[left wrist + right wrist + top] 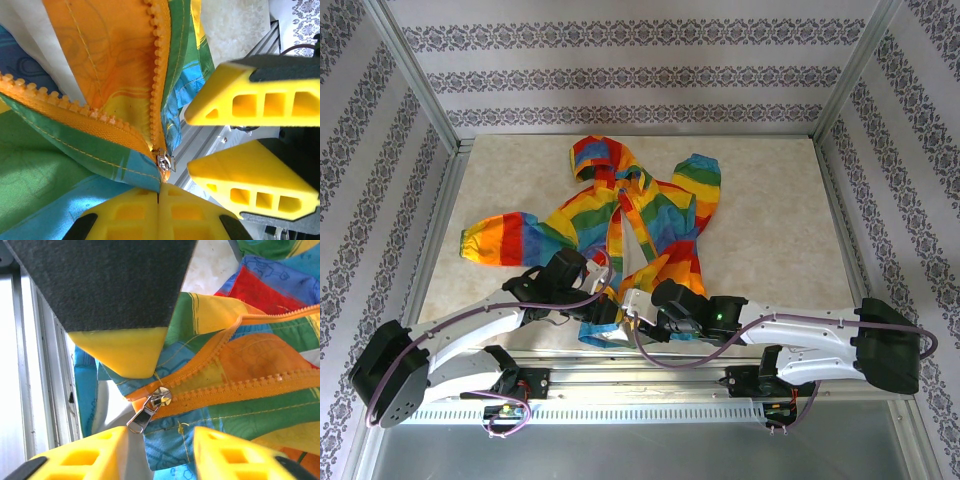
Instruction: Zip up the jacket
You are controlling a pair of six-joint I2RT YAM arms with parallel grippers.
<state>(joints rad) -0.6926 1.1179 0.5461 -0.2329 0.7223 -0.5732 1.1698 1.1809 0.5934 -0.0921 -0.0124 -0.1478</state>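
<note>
Jacket lies spread on table, hem at near edge, zip open above slider at its foot. L gripper clamped on hem fabric just below slider. R gripper jaws apart astride pull tab; contact w/ tab unclear, prob. none.

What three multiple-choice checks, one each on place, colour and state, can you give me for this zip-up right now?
1. Where on the rainbow-striped thin-fabric hooded jacket is the silver metal zipper slider? A at the hood; B at the bottom hem; C on a sleeve.
2. What colour are the plastic zipper teeth? A black; B white; C orange.
3. How is the right pincer? A open around the pull tab; B shut on a sleeve; C shut on the hood.
Answers: 1 B, the slider sits by the hem and the tooth rows part beyond it; 2 C, both rows are orange; 3 A, its fingers stand apart with the tab between them.
</note>
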